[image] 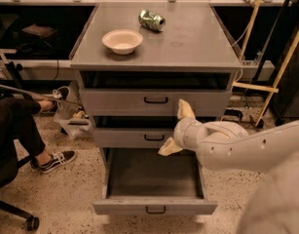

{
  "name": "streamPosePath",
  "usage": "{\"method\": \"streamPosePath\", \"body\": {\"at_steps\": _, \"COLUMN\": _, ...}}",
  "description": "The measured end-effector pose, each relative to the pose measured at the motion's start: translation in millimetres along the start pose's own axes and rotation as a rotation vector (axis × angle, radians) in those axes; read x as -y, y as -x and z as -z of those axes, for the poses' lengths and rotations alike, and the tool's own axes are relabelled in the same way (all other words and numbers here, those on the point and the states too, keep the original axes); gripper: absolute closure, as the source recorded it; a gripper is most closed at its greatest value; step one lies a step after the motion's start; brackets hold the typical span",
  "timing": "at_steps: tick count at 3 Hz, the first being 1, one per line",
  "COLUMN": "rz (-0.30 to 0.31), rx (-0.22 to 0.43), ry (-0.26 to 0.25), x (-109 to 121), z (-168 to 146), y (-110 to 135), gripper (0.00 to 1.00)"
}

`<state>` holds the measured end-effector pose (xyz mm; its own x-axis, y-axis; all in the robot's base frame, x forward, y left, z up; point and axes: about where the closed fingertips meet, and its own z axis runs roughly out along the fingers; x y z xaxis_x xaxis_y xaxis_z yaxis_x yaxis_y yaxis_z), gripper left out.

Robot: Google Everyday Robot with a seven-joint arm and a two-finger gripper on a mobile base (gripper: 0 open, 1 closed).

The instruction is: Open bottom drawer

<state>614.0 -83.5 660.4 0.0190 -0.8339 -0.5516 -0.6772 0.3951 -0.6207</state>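
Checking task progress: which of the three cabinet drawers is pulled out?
The bottom drawer, lowest tier: pulled far out, inside showing. The middle drawer and top drawer are pushed in. The gripper, jaws open, hangs before the middle drawer's right side.

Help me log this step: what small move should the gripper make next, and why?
Probably pull the gripper back clear of the cabinet: the bottom drawer already stands pulled out, its inside showing, and the gripper hangs open in front of the middle drawer, holding nothing.
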Motion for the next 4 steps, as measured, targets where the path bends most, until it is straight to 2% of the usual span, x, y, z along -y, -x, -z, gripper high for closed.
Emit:
{"method": "streamPosePath", "body": {"at_steps": 1, "rz": 0.147, "rx": -0.018, "ry": 0.008, "x": 21.8, "z": 33.0, "y": 44.9, "gripper": 0.0}}
{"method": "streamPosePath", "body": {"at_steps": 2, "rz": 0.147, "rx": -0.018, "ry": 0.008, "x": 21.8, "z": 33.0, "y": 44.9, "gripper": 0.0}}
{"method": "streamPosePath", "body": {"at_steps": 3, "rz": 0.18, "rx": -0.055, "ry": -0.009, "x": 51.0, "z": 32.9, "y": 44.1, "gripper": 0.0}}
{"method": "streamPosePath", "body": {"at_steps": 4, "rz": 0.278, "rx": -0.131, "ry": -0.061, "x": 125.9, "z": 46.4, "y": 49.5, "gripper": 0.0}}
